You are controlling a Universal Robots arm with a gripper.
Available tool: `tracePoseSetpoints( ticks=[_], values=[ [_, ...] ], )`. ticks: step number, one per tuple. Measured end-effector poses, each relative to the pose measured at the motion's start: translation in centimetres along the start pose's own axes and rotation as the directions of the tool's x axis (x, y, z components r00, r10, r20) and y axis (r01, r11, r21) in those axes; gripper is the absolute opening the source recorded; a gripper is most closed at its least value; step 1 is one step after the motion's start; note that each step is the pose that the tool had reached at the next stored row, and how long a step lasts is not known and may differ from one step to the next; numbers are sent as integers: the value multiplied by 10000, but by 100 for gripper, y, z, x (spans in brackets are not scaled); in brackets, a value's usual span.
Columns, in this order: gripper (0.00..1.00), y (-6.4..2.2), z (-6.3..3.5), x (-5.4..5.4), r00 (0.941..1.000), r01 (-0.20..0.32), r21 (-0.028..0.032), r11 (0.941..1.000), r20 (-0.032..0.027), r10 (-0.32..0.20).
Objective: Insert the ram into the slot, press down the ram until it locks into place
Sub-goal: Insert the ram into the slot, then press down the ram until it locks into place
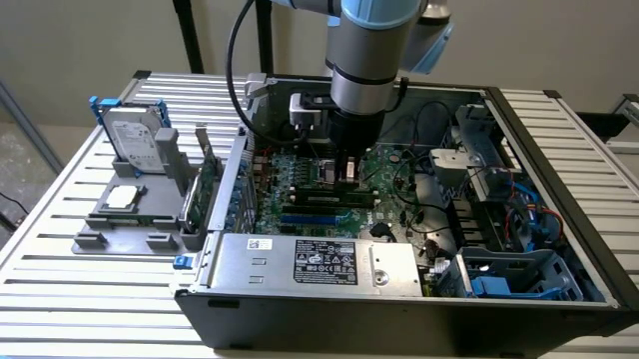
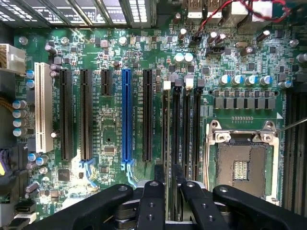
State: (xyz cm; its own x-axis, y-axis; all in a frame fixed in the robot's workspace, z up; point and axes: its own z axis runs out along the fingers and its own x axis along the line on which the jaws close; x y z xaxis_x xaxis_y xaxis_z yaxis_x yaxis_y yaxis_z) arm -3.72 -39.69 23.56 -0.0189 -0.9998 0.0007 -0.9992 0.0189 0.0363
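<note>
a: which step?

b: insertion, by my reading. tool (image 2: 168,173) is down inside the open computer case (image 1: 399,314) on the bench (image 1: 70,299), low over the motherboard (image 2: 112,127). nothing shows a lock yet.

a: where's the ram?

b: wrist view has a thin pale strip seen edge-on, the ram (image 2: 167,143). take the blue slot (image 2: 126,115) as marker: go past the one long black slot beside it, and the ram lies along the first of the thin slots after that. it runs lengthwise with that slot (image 2: 164,103), lined up and not skewed.

a: seated or above it?

b: cannot tell. edge-on there's no reading of height. the white latch (image 2: 166,85) at the slot's far end looks close to the ram's end, but whether it has caught i can't say.

a: tool state?

b: narrow. the two fingers (image 2: 154,191) sit nearly together with the ram's edge passing between them. i judge it pinched on the ram, near the stick's middle.

a: what does the move ahead call for?

b: judgement only: a straight downward push, with the stick kept level so both ends go in together. any tilt risks one end seating alone. the neighbouring thin slots, further from the blue slot, lie just beside it, so there's little room for sideways drift.
</note>
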Motion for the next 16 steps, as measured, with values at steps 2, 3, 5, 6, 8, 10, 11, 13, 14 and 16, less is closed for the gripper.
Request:
tracePoseSetpoints(
  ticks=[2, 3, 5, 6, 8, 10, 11, 13, 14, 16],
  values=[
    [22, 6, -59, 2, 10000, 3, -1, 10000, 32, -3],
    [22, 9, -79, 4, 10000, 4, -1, 10000, 52, -4],
    [22, 11, -90, 5, 10000, 4, 0, 10000, 84, -4],
    [20, 11, -90, 4, 10000, 4, -1, 10000, 88, -4],
    [13, 12, -90, 4, 10000, 3, -1, 10000, 93, -3],
    [11, 12, -91, 5, 10000, 4, -2, 10000, 91, -4],
    [11, 11, -91, 5, 10000, 4, -2, 10000, 91, -4],
    [11, 11, -91, 5, 10000, 5, -2, 10000, 91, -5],
    [11, 12, -91, 4, 10000, 3, -2, 10000, 91, -3],
    [11, 12, -91, 5, 10000, 3, -2, 10000, 90, -3]
  ],
)
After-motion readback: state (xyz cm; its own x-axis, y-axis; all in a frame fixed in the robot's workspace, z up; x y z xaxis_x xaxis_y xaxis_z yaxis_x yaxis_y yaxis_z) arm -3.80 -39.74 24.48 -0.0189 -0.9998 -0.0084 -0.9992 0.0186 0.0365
